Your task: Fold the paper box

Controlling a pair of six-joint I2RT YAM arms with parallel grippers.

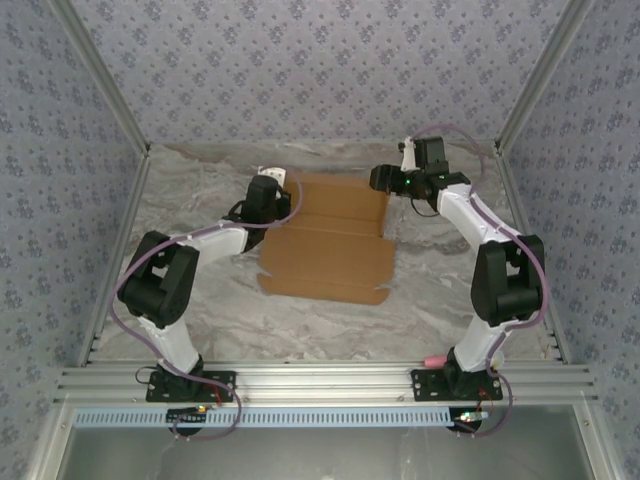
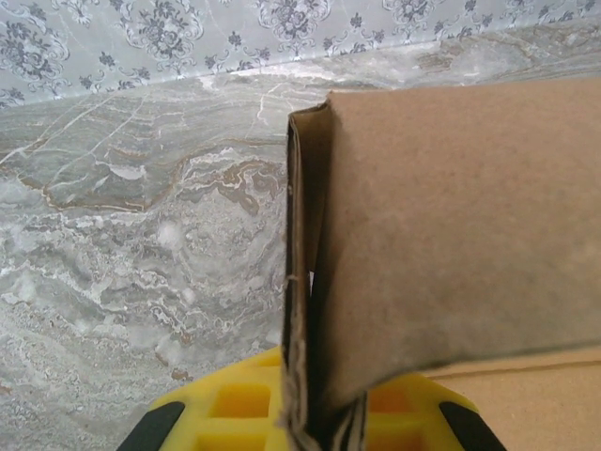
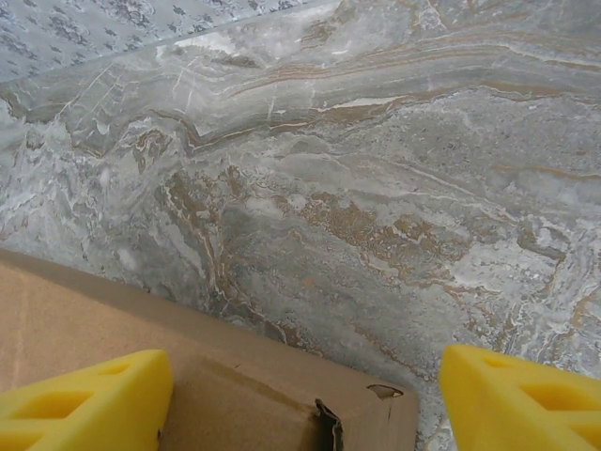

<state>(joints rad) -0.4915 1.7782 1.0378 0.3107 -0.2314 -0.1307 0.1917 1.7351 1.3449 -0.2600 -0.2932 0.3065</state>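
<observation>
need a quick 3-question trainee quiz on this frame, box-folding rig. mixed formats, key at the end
1. True or false: the right end effector is open at a corner of the paper box.
2. The paper box is: A) a closed carton; B) a mostly flat sheet on the table; C) lifted wholly off the table.
3. Fill in: the left end effector pinches a raised ____ of the paper box.
Key: 1 true; 2 B; 3 flap.

The paper box (image 1: 335,240) is a plain brown die-cut cardboard sheet with creased panels, lying mostly flat at the far middle of the marbled surface (image 1: 200,320); its far-left flap (image 2: 451,235) stands lifted upright
</observation>
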